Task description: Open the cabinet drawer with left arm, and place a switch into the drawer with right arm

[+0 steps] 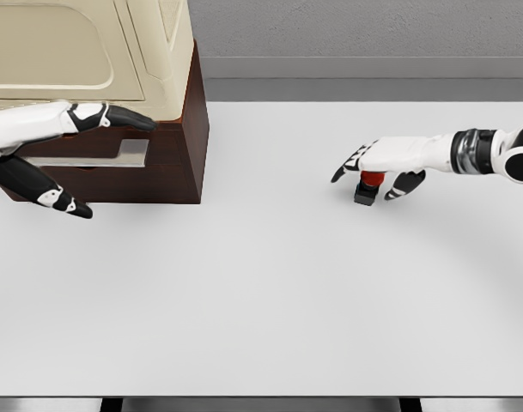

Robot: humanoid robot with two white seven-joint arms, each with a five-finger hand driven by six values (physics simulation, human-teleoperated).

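1. Table (261,318): white surface lying nearest the camera.
2. Left hand (46,159): fingers spreading, holding nothing, reaching at the cabinet (171,129) drawer front.
3. Right hand (383,163): curling over the switch (368,187), well right of the cabinet; whether it is gripping cannot be told.

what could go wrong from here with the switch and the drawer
1. The right hand sits over the small red-topped switch with fingers around it but not clearly closed; it could slip or tip when lifted.
2. The left hand is spread at the cabinet front, and the drawer does not look pulled out, so the switch might arrive with nowhere to go.
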